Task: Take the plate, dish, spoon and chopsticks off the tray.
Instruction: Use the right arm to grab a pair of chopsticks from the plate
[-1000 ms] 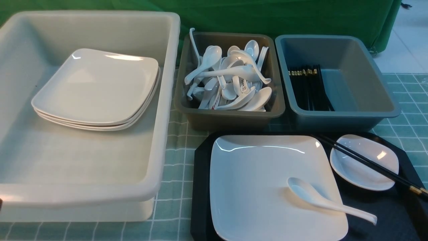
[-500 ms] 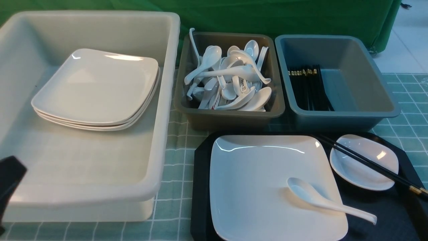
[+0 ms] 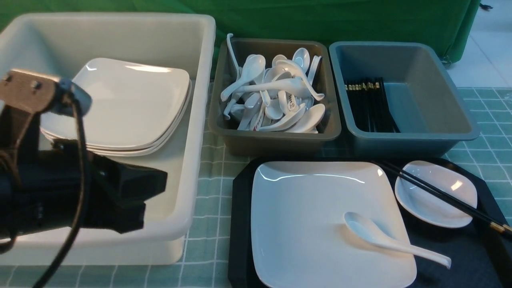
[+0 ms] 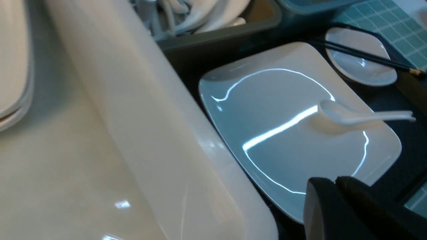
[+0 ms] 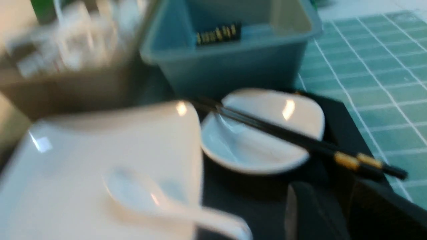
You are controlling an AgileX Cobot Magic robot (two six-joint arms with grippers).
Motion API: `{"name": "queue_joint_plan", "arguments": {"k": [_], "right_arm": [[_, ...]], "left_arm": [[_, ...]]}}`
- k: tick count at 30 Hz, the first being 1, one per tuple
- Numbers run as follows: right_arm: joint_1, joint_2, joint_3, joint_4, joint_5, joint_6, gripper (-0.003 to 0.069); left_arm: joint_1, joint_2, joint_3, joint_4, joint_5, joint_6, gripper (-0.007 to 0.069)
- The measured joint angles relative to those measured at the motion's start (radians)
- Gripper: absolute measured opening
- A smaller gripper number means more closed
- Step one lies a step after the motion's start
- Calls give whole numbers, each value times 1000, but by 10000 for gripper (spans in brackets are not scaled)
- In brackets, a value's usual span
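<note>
Front view: the left claw [image 3: 154, 194] hangs over the near right corner of the white bin [image 3: 196, 120]. The plate [image 3: 312, 224] on the black tray [image 3: 240, 224] lies at its 3 o'clock, with the bin wall and a strip of bench [image 3: 208, 248] between. The spoon [image 3: 384, 238] rests on the plate, handle towards 4 o'clock. The chopsticks [image 3: 444, 196] cross the dish [image 3: 428, 210] from 10 to 4 o'clock.

Left wrist view: that claw is closed and empty, the plate's edge just beyond it.

Right wrist view (blurred): the right claw [image 5: 347, 213] looks parted, holding nothing. It is close to the chopsticks' gold-banded ends, so that arm probably suits them.
</note>
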Motion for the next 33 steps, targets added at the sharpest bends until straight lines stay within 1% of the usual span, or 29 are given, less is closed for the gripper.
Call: {"name": "queue_joint_plan", "arguments": {"k": [2, 3, 4, 5, 6, 7, 9, 10, 12, 15, 16, 17, 18, 19, 20, 21, 23, 24, 25, 29, 30, 31, 33], "right_arm": [[0, 0, 0, 6, -54, 42, 239], [0, 0, 0, 17, -127, 93, 239], [0, 0, 0, 19, -145, 109, 239], [0, 0, 0, 27, -195, 173, 232], [1, 1, -5, 30, -198, 216, 221], [6, 14, -24, 33, -156, 258, 200], [25, 64, -85, 35, -48, 272, 176], [51, 126, -162, 36, 59, 225, 160], [98, 236, -264, 37, 182, 136, 157], [208, 530, -494, 35, 421, -90, 163], [237, 641, -556, 32, 494, -132, 167], [248, 714, -603, 32, 527, -159, 168], [254, 732, -614, 31, 548, -166, 169], [265, 851, -700, 28, 611, -211, 170], [266, 868, -700, 26, 611, -219, 170], [269, 1011, -786, 20, 666, -285, 170], [263, 1084, -837, 17, 689, -321, 170], [235, 1197, -901, 17, 713, -385, 170], [220, 1231, -931, 17, 724, -414, 170], [94, 1402, -1052, 14, 789, -536, 188], [63, 1435, -1073, 12, 793, -556, 203], [51, 1448, -1077, 13, 793, -560, 211], [-17, 1529, -1123, 33, 789, -610, 291]], "left_arm": [[-17, -1, 0, 0, -2, 13, 17], [-31, -7, 0, 0, -4, 28, 17], [-32, -8, 0, -1, -4, 34, 17], [-35, -14, -1, -1, -5, 41, 17], [-35, -17, -1, -1, -5, 43, 17], [-35, -20, -2, -1, -11, 45, 17], [-35, -20, -2, -1, -15, 47, 17], [-35, -19, -3, -2, -19, 47, 17], [-35, -13, -4, -8, -21, 49, 17], [-35, -9, -5, -11, -26, 58, 17], [-35, -11, -5, -11, -25, 58, 17], [-35, -16, -5, -11, -22, 60, 17], [-35, -17, -5, -11, -19, 62, 17], [-35, -31, -5, -11, -12, 70, 17], [-35, -37, -5, -11, -10, 73, 17], [-35, -70, -5, -11, -1, 88, 17], [-35, -97, -5, -11, 4, 92, 17], [-35, -159, -5, -11, 16, 95, 17], [-35, -179, -5, -11, 22, 95, 17], [-35, -324, -5, -11, 78, 96, 17], [-35, -358, -5, -12, 98, 96, 17], [-35, -371, -5, -12, 102, 96, 17], [-35, -443, -6, -12, 136, 96, 17]]}}
